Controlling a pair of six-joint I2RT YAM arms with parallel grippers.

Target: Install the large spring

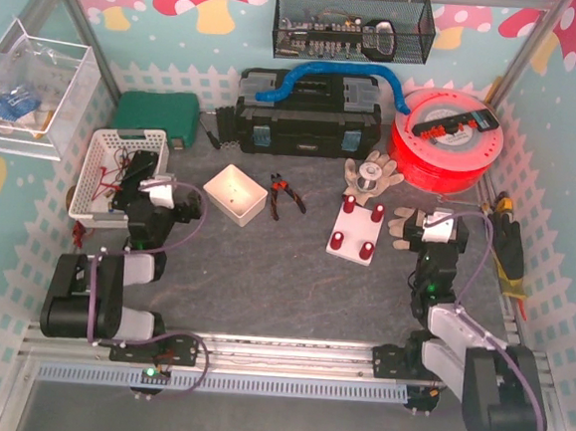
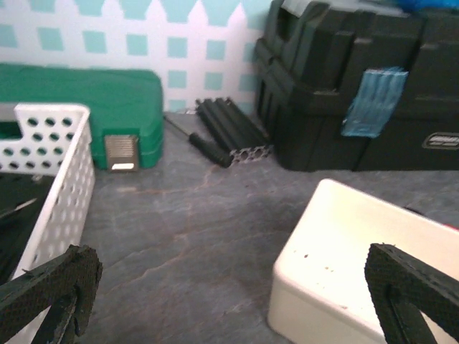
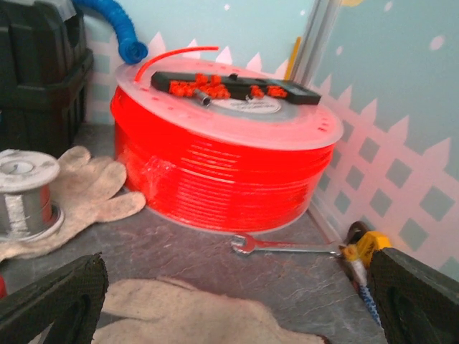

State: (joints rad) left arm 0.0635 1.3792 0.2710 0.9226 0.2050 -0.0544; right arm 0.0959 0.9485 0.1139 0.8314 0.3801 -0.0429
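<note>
A white base plate (image 1: pixel 355 233) with several red posts lies on the grey table, right of centre. A white open box (image 1: pixel 235 193) stands left of it and shows in the left wrist view (image 2: pixel 358 265); its inside looks bare. No spring shows in any view. My left gripper (image 1: pixel 161 184) sits between the white basket and the white box, open and empty (image 2: pixel 229 301), low over the table. My right gripper (image 1: pixel 439 225) is right of the base plate, open and empty (image 3: pixel 229 301), over a cloth glove (image 3: pixel 193 308) and facing the red spool.
A black toolbox (image 1: pixel 309 117) with a blue hose (image 1: pixel 329 77) stands at the back, a red filament spool (image 1: pixel 444 138) at back right. Gloves and a wire reel (image 1: pixel 373 172), pliers (image 1: pixel 288 196), a white basket (image 1: pixel 112 172), a green case (image 1: pixel 156 115) and a wrench (image 3: pixel 287 246) lie around.
</note>
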